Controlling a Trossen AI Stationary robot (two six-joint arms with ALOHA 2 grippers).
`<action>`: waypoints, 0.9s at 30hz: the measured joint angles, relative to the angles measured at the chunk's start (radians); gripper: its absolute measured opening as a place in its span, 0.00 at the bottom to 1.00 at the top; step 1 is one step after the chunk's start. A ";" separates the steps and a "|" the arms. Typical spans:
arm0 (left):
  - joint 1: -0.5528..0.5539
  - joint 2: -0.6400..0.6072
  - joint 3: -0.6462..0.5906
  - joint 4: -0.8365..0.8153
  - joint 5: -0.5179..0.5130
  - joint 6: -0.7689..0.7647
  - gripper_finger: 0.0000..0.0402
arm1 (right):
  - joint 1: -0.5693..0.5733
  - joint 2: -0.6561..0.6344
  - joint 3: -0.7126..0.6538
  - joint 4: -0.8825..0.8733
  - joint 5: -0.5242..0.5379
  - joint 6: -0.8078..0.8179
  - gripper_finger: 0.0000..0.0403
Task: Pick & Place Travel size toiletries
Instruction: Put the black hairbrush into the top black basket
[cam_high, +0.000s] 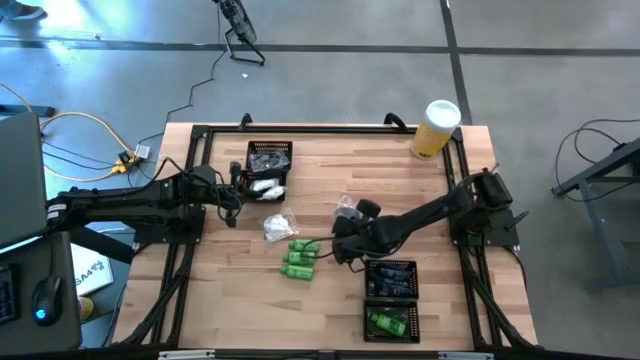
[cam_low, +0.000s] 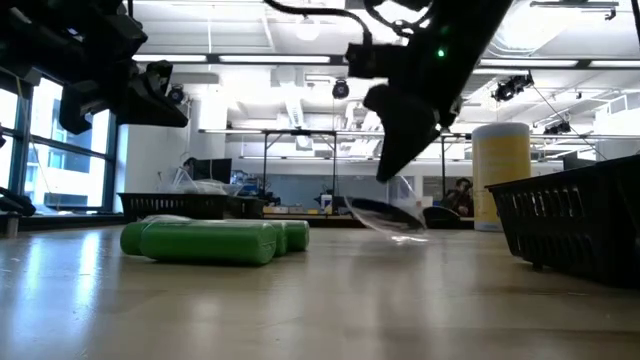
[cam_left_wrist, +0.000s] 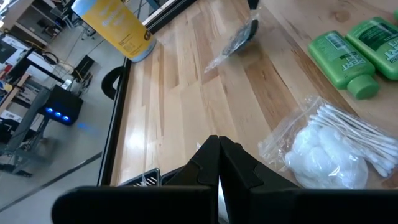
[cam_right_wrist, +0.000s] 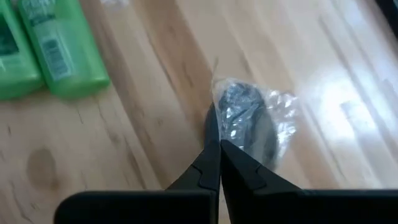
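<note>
While the right hand (cam_right_wrist: 214, 149) is pinched on the edge of a clear-wrapped dark round case (cam_right_wrist: 249, 121), that packet is seen tilted, one edge lifted off the surface (cam_high: 330, 310), just beside the green bottles (cam_high: 300, 258). A hold this thin is judged likely to slip, so the lift is best made slowly and straight up before the packet is carried toward the far mesh tray. Beyond the bottles, the left hand (cam_left_wrist: 219, 155) is held pressed together and empty near the far mesh tray (cam_high: 268, 160), above a cotton-swab packet (cam_left_wrist: 333, 140).
</note>
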 joint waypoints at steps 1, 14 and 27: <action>0.000 0.000 0.000 0.000 0.000 0.000 0.00 | -0.001 -0.010 0.000 -0.001 0.006 0.000 0.00; 0.000 0.000 0.000 -0.022 0.000 0.000 0.00 | -0.029 -0.143 0.000 0.013 0.086 -0.031 0.00; 0.000 0.000 0.000 -0.021 0.003 -0.002 0.00 | -0.075 -0.233 0.000 0.170 0.153 -0.180 0.00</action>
